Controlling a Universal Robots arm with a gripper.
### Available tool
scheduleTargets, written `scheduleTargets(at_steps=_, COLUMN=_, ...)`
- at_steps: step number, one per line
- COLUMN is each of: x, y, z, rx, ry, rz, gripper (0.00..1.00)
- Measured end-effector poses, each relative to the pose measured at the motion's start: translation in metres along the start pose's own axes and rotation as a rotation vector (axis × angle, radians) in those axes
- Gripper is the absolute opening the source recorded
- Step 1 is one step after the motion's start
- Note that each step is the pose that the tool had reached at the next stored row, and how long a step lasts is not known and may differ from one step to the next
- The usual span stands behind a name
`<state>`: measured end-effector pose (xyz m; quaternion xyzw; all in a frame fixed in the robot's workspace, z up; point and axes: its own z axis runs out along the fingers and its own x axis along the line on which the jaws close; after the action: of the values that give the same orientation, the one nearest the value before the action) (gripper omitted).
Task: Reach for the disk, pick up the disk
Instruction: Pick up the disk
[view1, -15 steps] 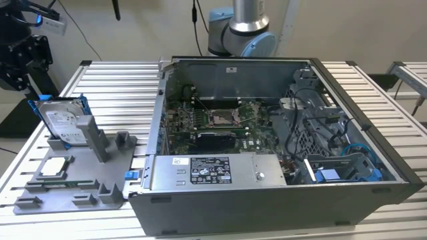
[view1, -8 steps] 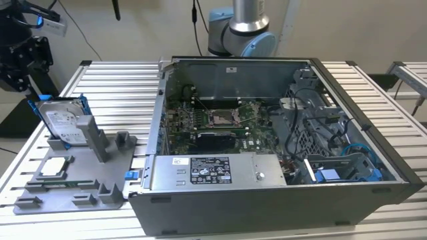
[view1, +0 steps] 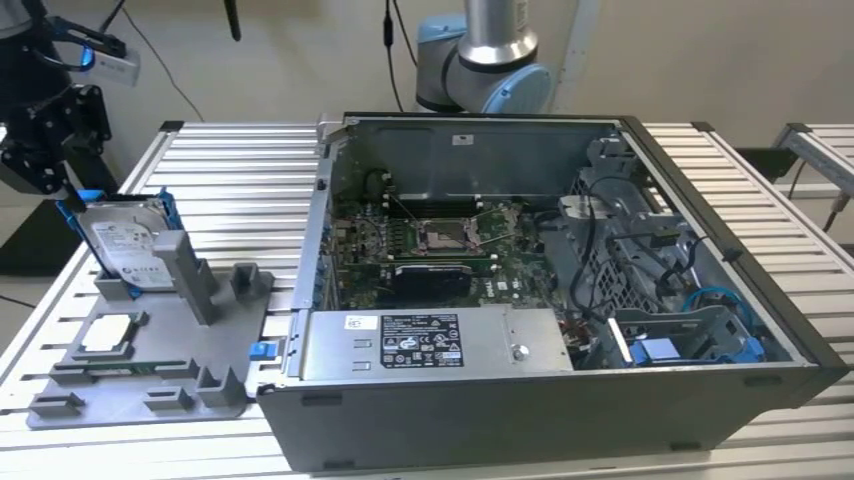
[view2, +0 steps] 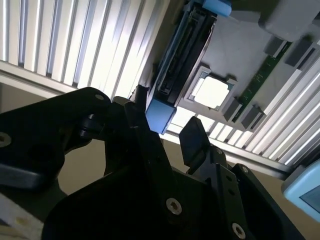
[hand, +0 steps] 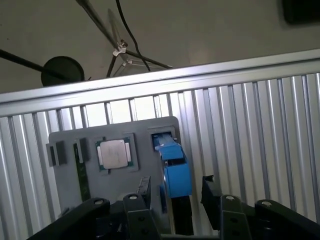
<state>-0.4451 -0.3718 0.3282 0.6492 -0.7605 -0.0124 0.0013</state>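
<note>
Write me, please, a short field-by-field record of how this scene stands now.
hand: hand open, over the upper edge of the disk
disk: upright in a slot of the grey fixture
grasp: fingers on either side of the disk's blue rail in both wrist views, not closed on it
nearby: processor chip lying flat in the fixture
other: open computer case at the exterior view's right
surface: slatted metal table
</note>
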Motion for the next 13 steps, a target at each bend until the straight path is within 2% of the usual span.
scheduleTargets(at_steps=4, x=0.0000, y=-0.0001, z=0.0072, rx=-0.0001, ry=0.0001, rz=-0.005, gripper=1.00)
scheduleTargets(at_steps=13, x=0.0002, y=-0.0004, z=0.0224, rx=-0.0005, ry=0.0013, rz=-0.067, gripper=1.00)
